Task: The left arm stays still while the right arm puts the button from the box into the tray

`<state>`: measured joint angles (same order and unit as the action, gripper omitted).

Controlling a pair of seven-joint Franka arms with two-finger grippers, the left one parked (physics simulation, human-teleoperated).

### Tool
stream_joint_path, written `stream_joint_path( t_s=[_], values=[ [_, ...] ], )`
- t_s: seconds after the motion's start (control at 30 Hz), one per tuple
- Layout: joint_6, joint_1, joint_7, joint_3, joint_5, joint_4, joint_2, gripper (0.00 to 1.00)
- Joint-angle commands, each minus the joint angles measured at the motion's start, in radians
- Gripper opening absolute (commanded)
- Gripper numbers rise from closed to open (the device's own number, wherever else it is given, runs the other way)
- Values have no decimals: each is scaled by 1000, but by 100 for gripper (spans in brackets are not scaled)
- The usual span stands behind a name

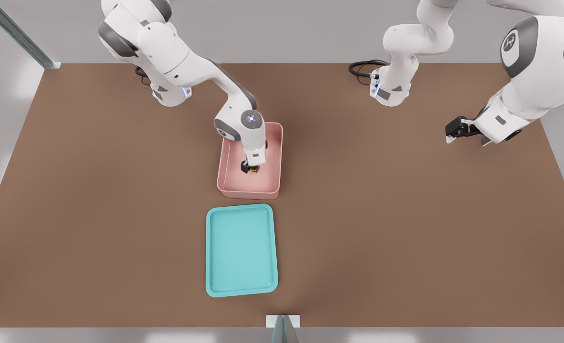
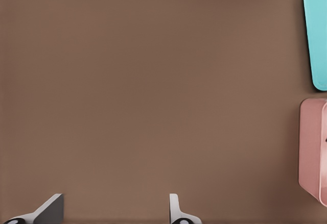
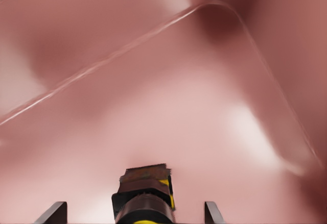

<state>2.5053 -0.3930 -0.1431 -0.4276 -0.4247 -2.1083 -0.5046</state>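
Button [image 1: 254, 168] in box [image 1: 229, 188], behind tray [image 1: 212, 253]

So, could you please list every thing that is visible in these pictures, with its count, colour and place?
button: one, yellow cap on a dark body, inside the box, between the pincer's fingers.
box: one, pale pink, on the table, just beyond the tray in the front view.
tray: one, teal, on the table nearer the camera than the box, nothing in it.
table: one, brown, under everything.
cables: black, at the arm bases at the table's far edge.
right arm: one, white with grey bands, reaching down into the box.
pincer: one, black, lowered inside the box, fingers open on either side of the button.
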Motion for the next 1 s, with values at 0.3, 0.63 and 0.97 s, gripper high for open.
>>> stream_joint_path(
  t_s=[0.3, 0.63, 0.97],
  values=[
    [49, 0, -39, 7, -45, 10, -43, 53],
    [-502, 212, 252, -60, 230, 244, 242, 49],
    [-214, 148, 272, 121, 147, 746, -354, 50]
  ],
)
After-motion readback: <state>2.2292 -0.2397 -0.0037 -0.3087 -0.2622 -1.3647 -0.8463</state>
